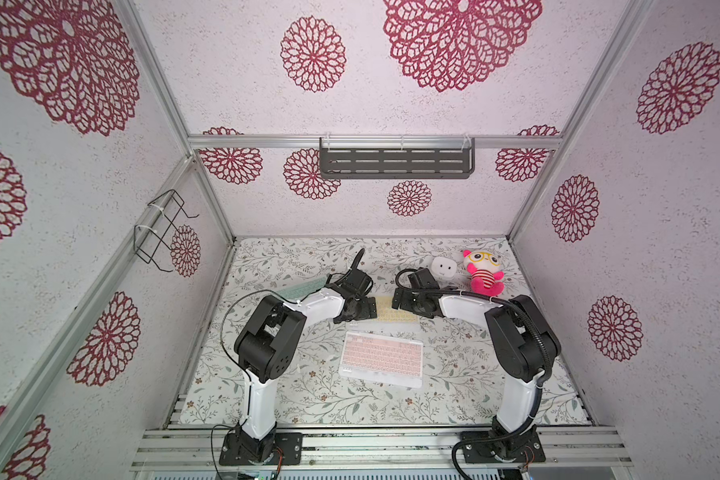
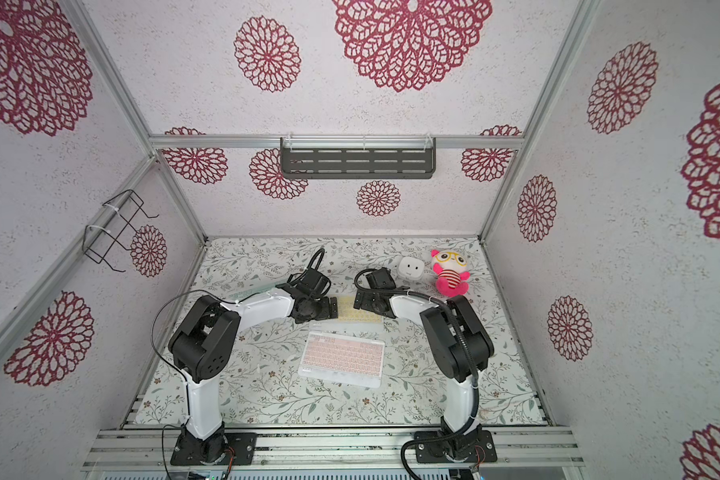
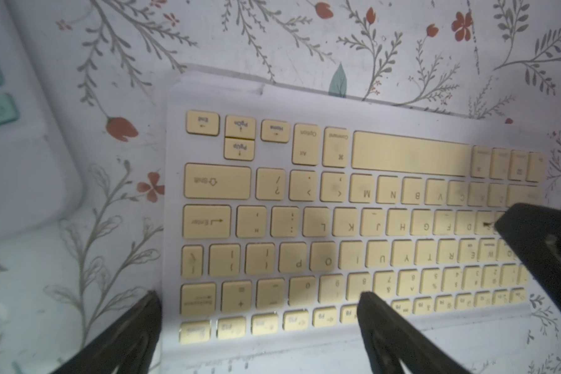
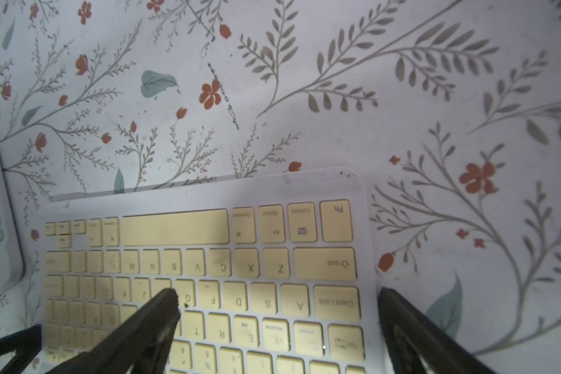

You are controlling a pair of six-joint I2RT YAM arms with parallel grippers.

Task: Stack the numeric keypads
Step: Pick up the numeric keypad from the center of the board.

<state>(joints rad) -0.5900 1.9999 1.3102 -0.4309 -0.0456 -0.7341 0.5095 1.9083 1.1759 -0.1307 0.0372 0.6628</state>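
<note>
The yellow keypad [image 1: 395,314] lies mid-bench [image 1: 308,399], its long axis running left to right. The left pincer [image 3: 258,296] straddles its left end and the right pincer [image 4: 277,293] its right end, equally near, both wide and empty. The pink keypad [image 1: 381,359] lies just frontward and the mint keypad [image 1: 304,289] back-left, partly under the left arm, so nothing seems to bar a lift.

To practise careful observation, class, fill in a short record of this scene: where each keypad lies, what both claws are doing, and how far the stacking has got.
Yellow-keyed flat white-framed keypad: lying flat, between the two arms
Pink-keyed flat white-framed keypad: lying alone, nearer the arm bases
Mint-green-keyed flat white-framed keypad: partly hidden under the left arm
Left claw: open, straddling one end of the yellow keypad
Right claw: open, straddling the opposite end
Stacking: none stacked yet
Bystanders: white cube gadget, pink plush toy
</note>
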